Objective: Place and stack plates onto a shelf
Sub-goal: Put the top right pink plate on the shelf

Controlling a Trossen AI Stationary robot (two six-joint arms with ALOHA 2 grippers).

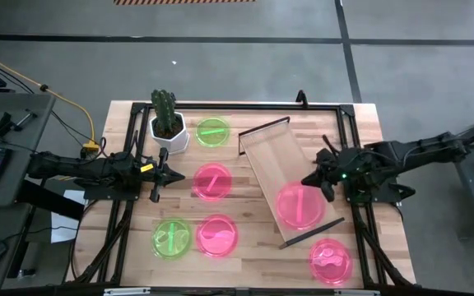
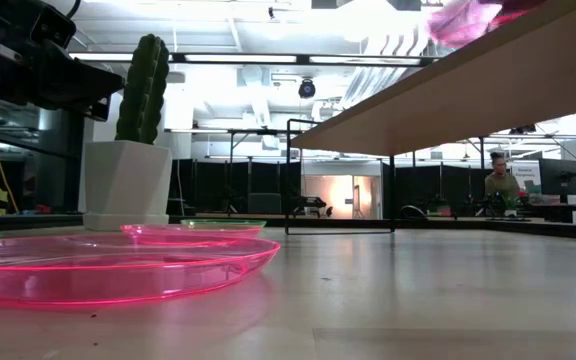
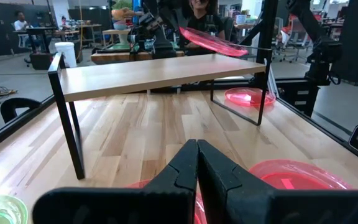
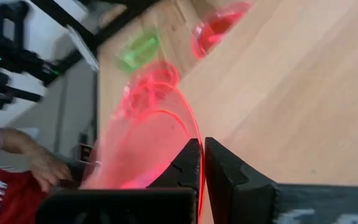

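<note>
Wooden tabletop (image 1: 253, 247) carries the angled shelf (image 1: 274, 160), where the right gripper (image 1: 321, 184) pinches a pink plate (image 1: 299, 205) by its rim above the plank; the left gripper (image 1: 158, 174), fingers closed on nothing, hovers beside the cactus pot (image 1: 169, 131).

text: none legible | labels: none | brands: none | numbers: none | signs: a board behind the person in the low view's background showed marks too small to read
</note>
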